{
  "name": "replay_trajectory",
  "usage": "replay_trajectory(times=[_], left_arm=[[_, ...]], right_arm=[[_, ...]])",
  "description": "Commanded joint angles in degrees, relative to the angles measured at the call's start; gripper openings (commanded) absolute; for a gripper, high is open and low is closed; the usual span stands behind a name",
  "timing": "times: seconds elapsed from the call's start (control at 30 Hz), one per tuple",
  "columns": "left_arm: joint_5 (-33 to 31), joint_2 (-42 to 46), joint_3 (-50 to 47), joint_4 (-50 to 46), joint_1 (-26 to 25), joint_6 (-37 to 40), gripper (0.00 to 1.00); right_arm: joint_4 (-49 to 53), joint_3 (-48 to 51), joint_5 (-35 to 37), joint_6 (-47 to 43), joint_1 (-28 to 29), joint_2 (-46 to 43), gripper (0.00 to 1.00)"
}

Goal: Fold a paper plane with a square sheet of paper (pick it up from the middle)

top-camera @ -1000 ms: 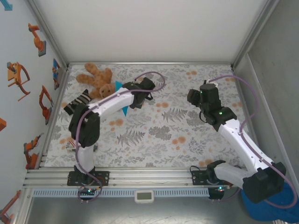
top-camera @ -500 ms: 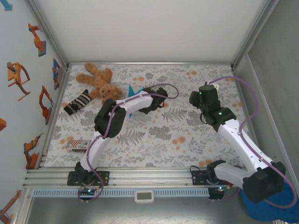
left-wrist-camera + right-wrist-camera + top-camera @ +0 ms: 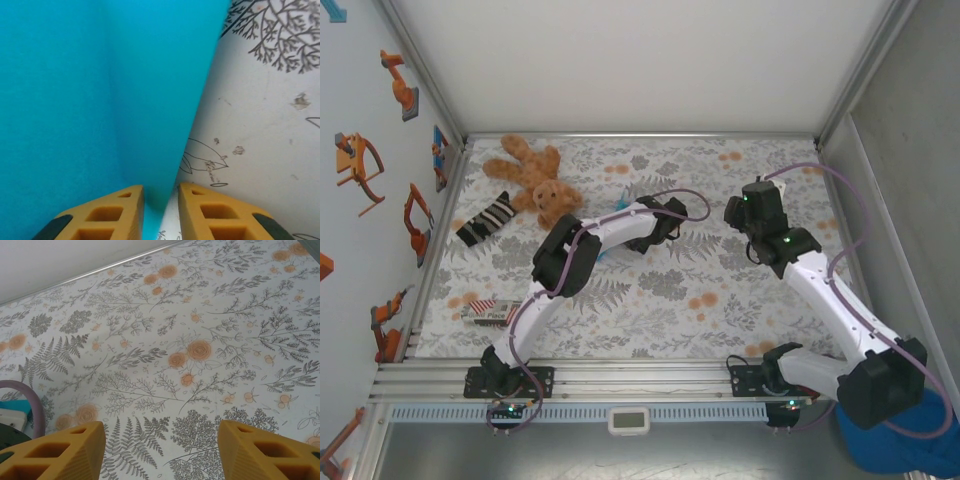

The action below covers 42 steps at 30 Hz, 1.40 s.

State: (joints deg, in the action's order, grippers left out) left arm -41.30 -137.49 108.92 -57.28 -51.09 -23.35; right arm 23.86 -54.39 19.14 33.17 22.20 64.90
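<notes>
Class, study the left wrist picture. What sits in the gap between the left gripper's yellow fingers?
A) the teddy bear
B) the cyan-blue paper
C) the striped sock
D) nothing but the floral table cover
B: in the left wrist view the cyan-blue paper runs down into the narrow gap between the fingers of the left gripper, with floral table cover to its right.

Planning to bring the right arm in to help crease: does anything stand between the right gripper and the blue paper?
Yes. The left gripper and its purple cable sit on the right side of the blue paper, facing the open right gripper. The paper itself stands between the left gripper's slightly parted fingers.
</notes>
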Motion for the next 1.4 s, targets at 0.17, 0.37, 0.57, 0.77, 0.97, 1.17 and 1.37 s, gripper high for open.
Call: replay_trajectory(times=[0.17, 0.37, 0.57, 0.77, 0.97, 1.17, 1.37], left_arm=[[22.35, 7.56, -1.63, 6.84, -1.79, -5.8, 0.32], [39.76, 20.66, -15.22, 22.96, -2.0, -9.4, 0.45], [42.89, 34.77, -32.92, 37.7, -0.59, -12.69, 0.58], [42.97, 40.12, -42.01, 40.15, 7.05, -13.73, 0.8], [45.68, 37.29, -43.03, 41.58, 13.28, -13.3, 0.89], [45.48, 32.68, -40.27, 41.25, 15.82, -13.61, 0.94], [48.46, 32.91, -39.84, 40.57, 16.12, -15.22, 0.94]], right_arm=[[0.58, 0.07, 1.62, 2.8, -0.38, 1.19, 0.6], [0.42, 0.19, 2.02, 3.35, -0.45, 1.62, 0.6], [-1.43, 0.66, -0.98, 4.16, -0.53, 3.09, 0.62], [-4.01, 1.0, -6.09, 4.93, -0.53, 5.39, 0.65], [-6.35, 0.69, -12.9, 4.36, -0.45, 8.34, 0.73], [-9.08, 1.81, -17.52, 5.84, -0.46, 10.43, 0.85], [-9.61, 2.62, -18.78, 6.56, -0.49, 11.05, 0.85]])
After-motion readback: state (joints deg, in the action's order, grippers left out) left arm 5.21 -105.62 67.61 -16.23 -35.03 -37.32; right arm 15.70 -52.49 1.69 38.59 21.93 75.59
